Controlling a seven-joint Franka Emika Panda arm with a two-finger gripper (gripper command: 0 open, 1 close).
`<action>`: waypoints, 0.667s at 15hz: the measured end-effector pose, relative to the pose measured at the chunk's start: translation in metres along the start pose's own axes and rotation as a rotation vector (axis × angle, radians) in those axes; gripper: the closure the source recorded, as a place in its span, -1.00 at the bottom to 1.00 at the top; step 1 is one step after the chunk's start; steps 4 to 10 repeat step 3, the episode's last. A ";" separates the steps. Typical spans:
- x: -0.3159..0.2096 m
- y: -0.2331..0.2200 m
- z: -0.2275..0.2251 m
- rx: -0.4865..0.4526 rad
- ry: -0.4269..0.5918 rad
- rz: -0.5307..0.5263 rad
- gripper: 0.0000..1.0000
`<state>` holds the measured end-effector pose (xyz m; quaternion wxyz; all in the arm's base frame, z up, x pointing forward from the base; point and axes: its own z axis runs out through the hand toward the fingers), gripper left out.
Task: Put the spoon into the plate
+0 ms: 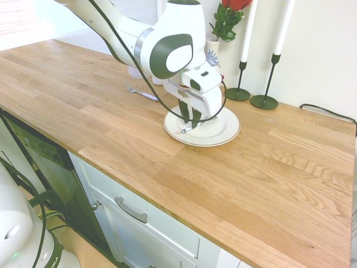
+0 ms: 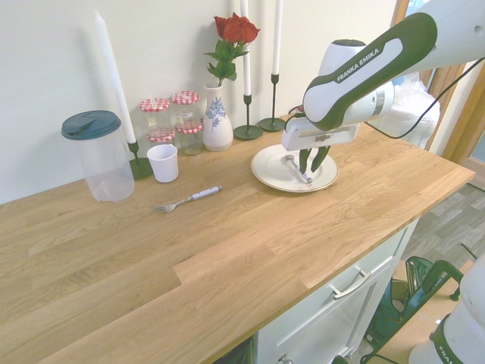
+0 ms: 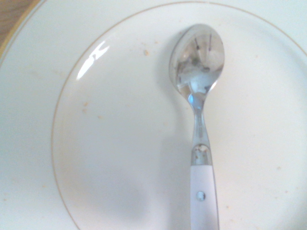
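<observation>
Gripper (image 2: 311, 165) fingers stand partly apart, pointing down around the spoon's handle, with a modest opening between them; whether they touch it, I cannot tell. The spoon (image 3: 198, 67) lies within the plate (image 2: 274, 176). Its bowl is a smooth, mirror-bright metal oval, narrowing to a slim neck and a polished collar, then a pale, glossy handle with a small round rivet. The plate is round, glazed white ceramic, with a thin gold-brown line at its rim and another around its well, and small brownish specks across the surface. It sits on a wooden countertop (image 2: 204, 250) of straight-grained strips.

In the second exterior view, the spoon's long axis runs from between ten and eleven o'clock, where the bowl points, to between four and five, at the handle's end. The arm (image 2: 379, 72) reaches in from two o'clock, its hand low over the plate. From the plate, the smooth white vase (image 2: 217, 125) stands toward ten o'clock, and the metal fork (image 2: 178, 203) lies between eight and nine, its handle pale.
</observation>
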<state>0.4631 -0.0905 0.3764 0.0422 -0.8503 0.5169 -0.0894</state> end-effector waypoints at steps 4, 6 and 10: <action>-0.023 -0.007 -0.065 0.002 -0.050 -0.059 -1.00; -0.023 -0.007 -0.065 0.002 -0.050 -0.059 -1.00; -0.023 -0.007 -0.065 0.002 -0.050 -0.059 -1.00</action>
